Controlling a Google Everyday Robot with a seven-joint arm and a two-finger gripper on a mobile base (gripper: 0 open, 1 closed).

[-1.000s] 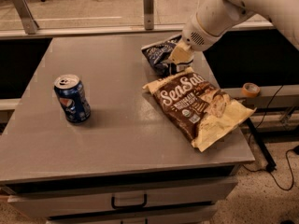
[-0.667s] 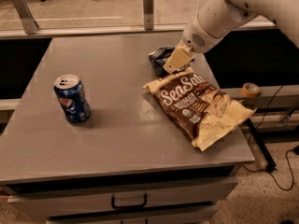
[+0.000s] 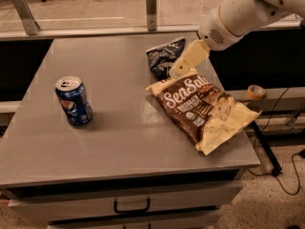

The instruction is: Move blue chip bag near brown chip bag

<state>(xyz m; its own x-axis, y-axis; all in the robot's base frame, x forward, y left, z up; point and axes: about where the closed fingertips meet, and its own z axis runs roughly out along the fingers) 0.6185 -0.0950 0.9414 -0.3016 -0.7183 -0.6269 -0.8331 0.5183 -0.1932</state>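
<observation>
one hand (image 3: 177,71) at blue chip bag (image 3: 161,56), beside brown chip bag (image 3: 200,111); can (image 3: 74,101) apart.

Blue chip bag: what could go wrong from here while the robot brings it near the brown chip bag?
1. The gripper is right where the blue chip bag meets the brown chip bag. It may shove the brown chip bag, whose corner already hangs over the right edge of the table, so it could slide off.
2. The blue chip bag is crumpled, so it may slip or tip sideways when moved.
</observation>
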